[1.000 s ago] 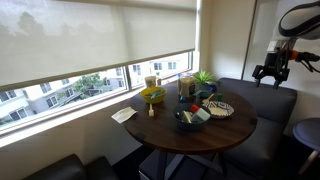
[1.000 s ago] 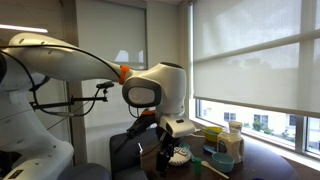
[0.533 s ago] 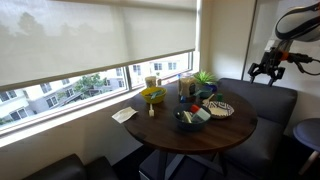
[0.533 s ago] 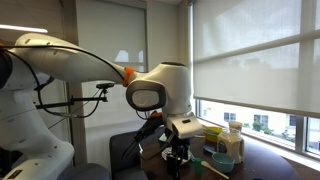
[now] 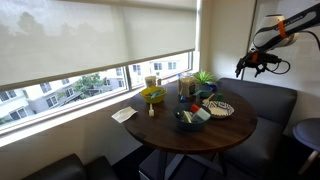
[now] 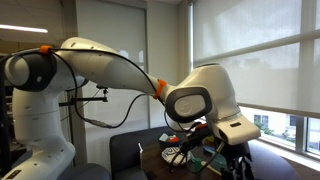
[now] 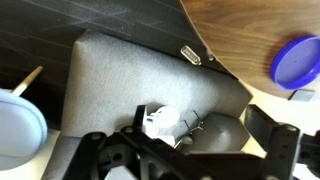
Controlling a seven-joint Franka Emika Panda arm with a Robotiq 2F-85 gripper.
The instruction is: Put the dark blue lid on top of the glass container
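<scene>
The glass container (image 5: 185,87) stands upright at the far side of the round table, next to the green plant (image 5: 204,77). The dark blue lid can be seen among the things on the table. My gripper (image 5: 252,66) hangs open and empty in the air over the grey sofa, to the right of the table and well apart from the container. In the wrist view the gripper (image 7: 200,130) has its jaws spread wide with nothing between them, above the sofa cushion. The round blue lid sits near the table's edge.
The wooden table (image 5: 160,128) also carries a yellow bowl (image 5: 152,96), a pale cup (image 5: 151,81), a patterned plate (image 5: 219,108) and a dark bowl (image 5: 190,119). The grey sofa (image 5: 265,100) runs behind it. The window wall is at the far side. My arm (image 6: 110,65) fills an exterior view.
My gripper has moved left toward the table over the sofa. It stays open and empty. Nothing on the table has moved.
</scene>
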